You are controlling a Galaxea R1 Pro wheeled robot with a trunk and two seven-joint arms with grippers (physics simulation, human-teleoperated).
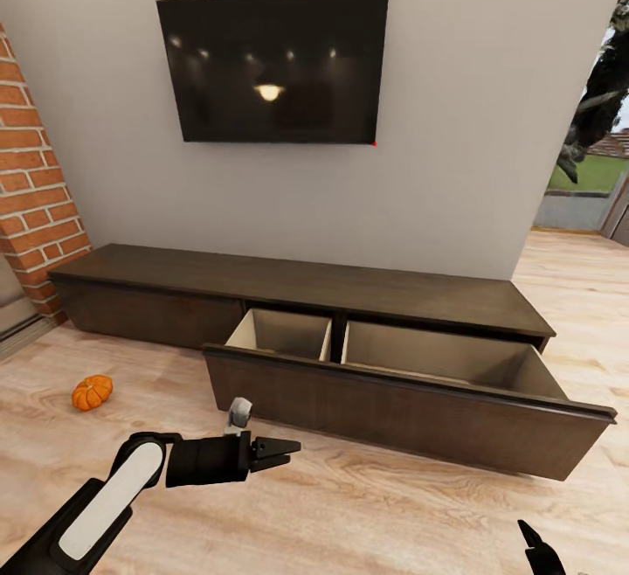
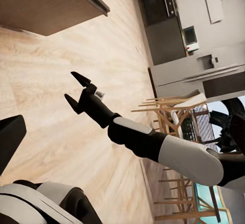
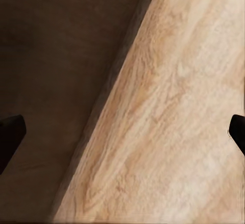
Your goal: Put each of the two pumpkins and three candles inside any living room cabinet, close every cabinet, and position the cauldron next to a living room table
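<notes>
The cabinet (image 1: pixel 297 287) runs lengthwise along the wall, its drawer (image 1: pixel 411 400) pulled out toward the robot. A pumpkin (image 1: pixel 92 391) sits on the floor (image 1: pixel 349 505) left of it, stem direction unclear. Both the left gripper (image 1: pixel 278 452) and right gripper (image 2: pixel 76 88) are spread, empty. Risk: an arm could clip the open drawer front.

We're in a home living room: a flat television (image 1: pixel 273 62) hangs on the plain wall above a long low dark cabinet (image 1: pixel 306 295), wood plank floor (image 1: pixel 376 505) underfoot, brick column (image 1: pixel 35 199) alongside, kitchen units (image 2: pixel 168 19) and dining chairs (image 2: pixel 176 114) beyond.
</notes>
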